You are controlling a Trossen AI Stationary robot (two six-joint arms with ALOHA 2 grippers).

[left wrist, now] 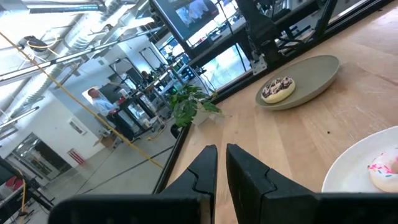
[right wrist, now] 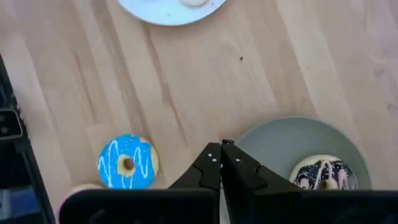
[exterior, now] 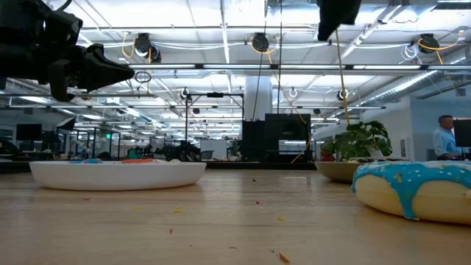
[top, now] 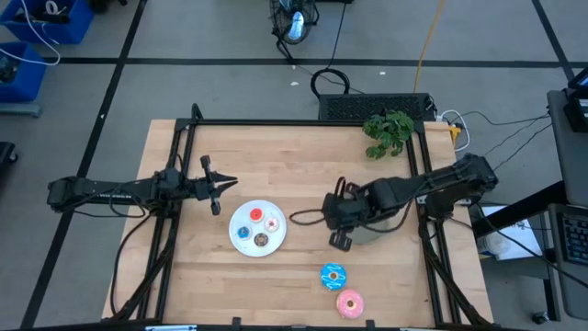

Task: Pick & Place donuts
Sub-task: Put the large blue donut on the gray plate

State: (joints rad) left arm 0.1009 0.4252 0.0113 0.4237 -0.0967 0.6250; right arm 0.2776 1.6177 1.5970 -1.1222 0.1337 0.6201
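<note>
Four tiny donuts, red, pink-white, blue and brown, lie on the white plate. The brown sprinkled donut lies on the grey plate. The larger blue donut and the pink donut lie flat on the table near its near edge. My left gripper is slightly open and hangs in the air just left of the white plate. My right gripper is shut, points down, and hovers over the grey plate's left rim.
A potted plant stands at the table's far right corner. Black frame rails run along the far edge and both sides. Bare wood lies between the plates and the far rail. A person stands in the room beyond.
</note>
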